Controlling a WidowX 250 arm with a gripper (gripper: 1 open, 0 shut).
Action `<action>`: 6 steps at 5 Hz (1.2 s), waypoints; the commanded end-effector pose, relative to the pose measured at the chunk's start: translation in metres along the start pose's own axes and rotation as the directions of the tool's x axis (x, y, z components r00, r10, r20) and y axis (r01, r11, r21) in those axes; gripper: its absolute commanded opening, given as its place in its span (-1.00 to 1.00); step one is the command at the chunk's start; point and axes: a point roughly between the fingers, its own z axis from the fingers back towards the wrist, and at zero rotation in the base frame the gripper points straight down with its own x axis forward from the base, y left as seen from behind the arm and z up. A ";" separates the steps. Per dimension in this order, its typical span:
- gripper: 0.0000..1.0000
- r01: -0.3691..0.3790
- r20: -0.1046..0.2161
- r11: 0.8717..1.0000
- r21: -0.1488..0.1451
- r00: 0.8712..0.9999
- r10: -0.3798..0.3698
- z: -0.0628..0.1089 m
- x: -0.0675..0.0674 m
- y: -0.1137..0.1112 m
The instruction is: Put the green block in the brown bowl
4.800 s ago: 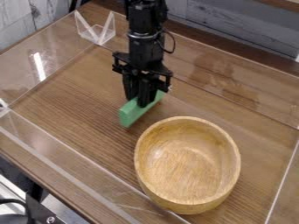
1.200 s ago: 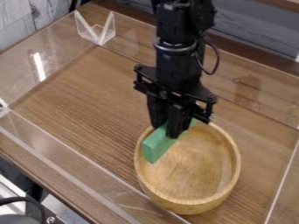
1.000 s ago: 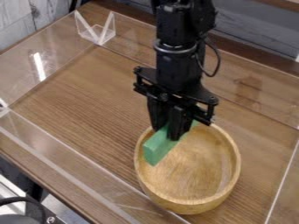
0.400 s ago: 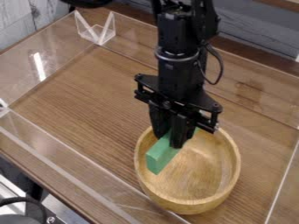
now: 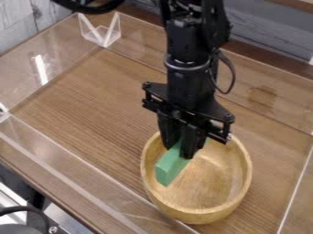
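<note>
Over bowl (image 5: 232, 187): claw (image 5: 188, 149) w/ block (image 5: 171, 166).

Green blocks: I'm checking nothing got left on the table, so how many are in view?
1. The green block hangs in the shut gripper over the brown bowl.

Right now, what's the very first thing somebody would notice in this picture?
Probably the tall black robot arm in the middle, its gripper pointing straight down and shut on the bright green block. The block hangs tilted over the big brown bowl, its lower end inside the rim. Everything sits on a wooden table.
</note>
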 end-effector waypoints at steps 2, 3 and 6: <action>-1.00 0.011 0.055 1.000 -0.016 0.998 -0.011 0.008 0.004 -0.004; -1.00 0.014 0.055 1.000 -0.021 0.998 -0.013 0.008 0.004 -0.005; -1.00 0.019 0.055 0.999 -0.030 0.998 -0.017 0.008 0.003 -0.007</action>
